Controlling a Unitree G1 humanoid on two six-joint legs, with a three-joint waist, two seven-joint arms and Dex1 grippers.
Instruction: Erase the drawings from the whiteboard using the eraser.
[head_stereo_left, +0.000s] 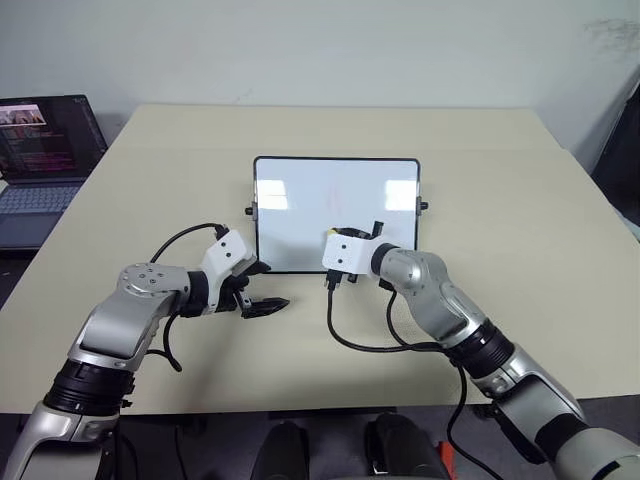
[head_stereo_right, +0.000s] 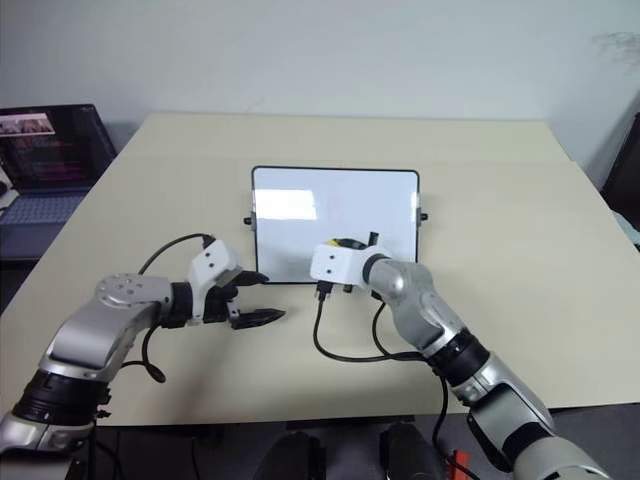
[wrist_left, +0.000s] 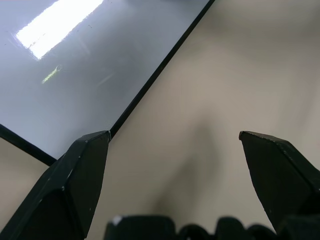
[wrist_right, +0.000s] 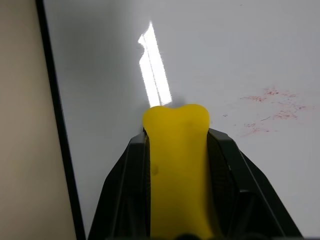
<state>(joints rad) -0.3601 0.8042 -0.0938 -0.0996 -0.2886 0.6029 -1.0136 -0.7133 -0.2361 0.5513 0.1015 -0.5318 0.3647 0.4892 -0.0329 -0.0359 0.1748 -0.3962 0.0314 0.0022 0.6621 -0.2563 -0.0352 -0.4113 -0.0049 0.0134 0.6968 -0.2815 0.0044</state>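
Observation:
The whiteboard (head_stereo_left: 337, 195) stands in the middle of the table, black-framed and glossy. Faint red smears of the drawings (wrist_right: 272, 107) remain on its white surface, just ahead of the eraser. My right gripper (wrist_right: 177, 137) is shut on the yellow eraser (wrist_right: 177, 170), which rests over the lower part of the board, close to its black edge. A sliver of the eraser (head_stereo_right: 347, 243) peeks out above the white wrist housing. My left gripper (head_stereo_left: 262, 289) hovers open over the table beside the board's lower left corner, with nothing between its fingers (wrist_left: 82, 170).
A laptop (head_stereo_left: 45, 160) with a lit screen sits off the table's far left. Black cables loop from both wrists over the near table (head_stereo_left: 300, 370). Bare tabletop surrounds the board on every side.

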